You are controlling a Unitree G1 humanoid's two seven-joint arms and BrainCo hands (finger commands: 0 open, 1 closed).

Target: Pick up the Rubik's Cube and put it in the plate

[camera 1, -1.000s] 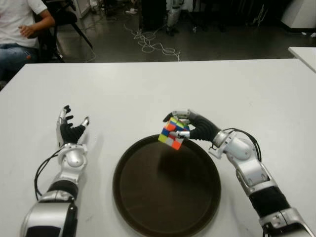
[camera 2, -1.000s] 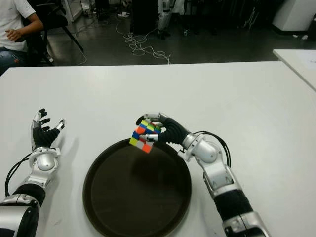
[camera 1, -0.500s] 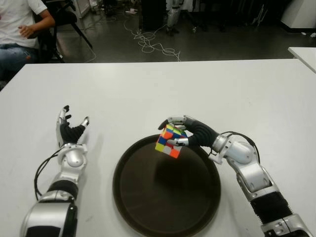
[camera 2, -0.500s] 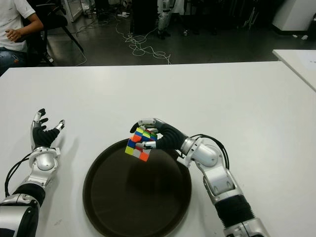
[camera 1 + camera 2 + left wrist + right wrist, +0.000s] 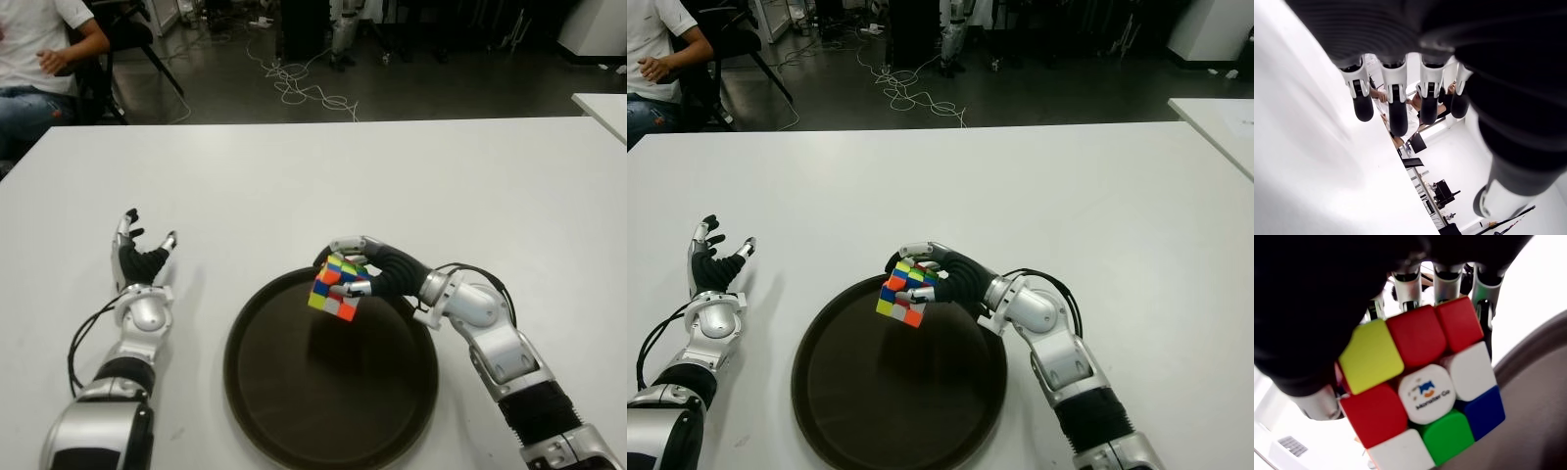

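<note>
My right hand (image 5: 364, 274) is shut on the Rubik's Cube (image 5: 333, 287), a scrambled multicoloured cube held just above the far rim of the round dark brown plate (image 5: 294, 392). In the right wrist view the cube (image 5: 1420, 387) fills the picture, with fingers (image 5: 1444, 281) curled behind it and the plate's edge (image 5: 1542, 382) beneath. The cube casts a shadow on the plate and hangs a little above it. My left hand (image 5: 137, 257) shows at the left of the table (image 5: 294, 176), fingers spread upward, holding nothing; its fingers (image 5: 1393, 98) are straight in the left wrist view.
The white table stretches wide around the plate. A seated person (image 5: 39, 59) is beyond the table's far left corner, with a chair and floor cables (image 5: 304, 88) behind. Another white table edge (image 5: 602, 103) shows at far right.
My right hand has carried the cube left and downward, from just outside the plate's far rim to a spot over the plate's far part. The left hand stayed still.
</note>
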